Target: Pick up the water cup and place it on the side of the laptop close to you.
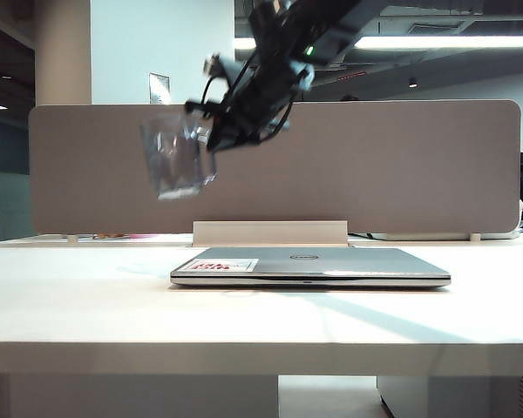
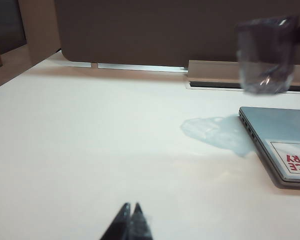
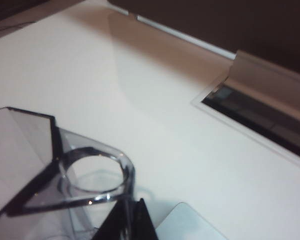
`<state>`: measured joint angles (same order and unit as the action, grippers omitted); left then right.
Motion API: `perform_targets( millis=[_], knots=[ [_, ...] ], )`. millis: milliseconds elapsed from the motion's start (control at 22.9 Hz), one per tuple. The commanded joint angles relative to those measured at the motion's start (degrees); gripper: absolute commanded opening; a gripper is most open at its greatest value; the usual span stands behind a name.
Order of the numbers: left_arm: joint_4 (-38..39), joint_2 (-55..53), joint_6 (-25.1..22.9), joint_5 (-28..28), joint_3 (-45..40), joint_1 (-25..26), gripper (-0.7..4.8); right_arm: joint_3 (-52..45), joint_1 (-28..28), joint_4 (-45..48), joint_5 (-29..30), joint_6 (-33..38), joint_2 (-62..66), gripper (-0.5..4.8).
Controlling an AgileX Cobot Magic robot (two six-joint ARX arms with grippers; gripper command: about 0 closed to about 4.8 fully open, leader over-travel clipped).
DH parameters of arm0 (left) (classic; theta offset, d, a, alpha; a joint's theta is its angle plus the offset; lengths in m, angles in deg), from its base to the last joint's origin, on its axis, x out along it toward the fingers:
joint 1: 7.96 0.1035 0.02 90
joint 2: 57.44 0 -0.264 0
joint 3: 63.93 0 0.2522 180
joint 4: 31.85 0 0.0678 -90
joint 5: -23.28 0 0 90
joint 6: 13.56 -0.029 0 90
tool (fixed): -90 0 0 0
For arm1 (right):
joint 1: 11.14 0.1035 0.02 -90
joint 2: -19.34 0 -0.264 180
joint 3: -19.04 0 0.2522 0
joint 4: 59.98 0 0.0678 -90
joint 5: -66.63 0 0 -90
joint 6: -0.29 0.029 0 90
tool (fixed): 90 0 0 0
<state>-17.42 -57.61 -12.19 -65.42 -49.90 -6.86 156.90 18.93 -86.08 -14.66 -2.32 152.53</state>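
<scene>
The right gripper [image 1: 211, 132] is high up in the air, above the left end of the laptop [image 1: 310, 265] and a bit behind it. Its arm reaches down from the top of the exterior view. The two fingers are pressed close together on the water cup [image 1: 176, 157], which hangs in the air to the left of the gripper, well above the white table [image 1: 87, 296]. The cup is clear and grey, and it looks blurry in the exterior view. In the right wrist view the cup [image 3: 92, 182] is right next to the dark tips of the right gripper [image 3: 132, 220], and its round handle can be seen from above. The laptop is shut and lies flat on the table, with a white sticker [image 1: 223, 264] with red print on its lid. In the left wrist view the cup [image 2: 266, 54] floats above the table, with its pale shadow [image 2: 216, 134] just beside the laptop [image 2: 280, 140]. The left gripper [image 2: 131, 220] sits low over the table on the left side, well apart from the cup and the laptop. Its two dark tips touch each other and hold nothing. A long grey divider panel [image 1: 401, 165] stands behind the table.
</scene>
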Motion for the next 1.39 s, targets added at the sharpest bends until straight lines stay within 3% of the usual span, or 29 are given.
perform_targets(
  millis=[44,697,1264,1395],
  knots=[
    [-0.72,-0.07,0.17,0.00,0.17,0.00,-0.03,-1.60,-1.31,-0.07,0.48,-0.17,-3.98,-0.02],
    [-0.61,-0.07,0.26,0.39,0.17,0.00,-0.03,-32.79,-9.53,-0.59,1.92,-0.66,-34.80,-0.02],
    [-0.17,-0.07,1.01,1.42,0.17,0.00,-0.03,-57.66,-9.84,6.91,1.27,-0.35,-55.71,-0.02],
    [0.11,-0.07,1.01,1.51,0.17,0.00,-0.03,-63.84,-9.81,9.73,-1.38,-0.17,-61.57,-0.02]
  ],
)
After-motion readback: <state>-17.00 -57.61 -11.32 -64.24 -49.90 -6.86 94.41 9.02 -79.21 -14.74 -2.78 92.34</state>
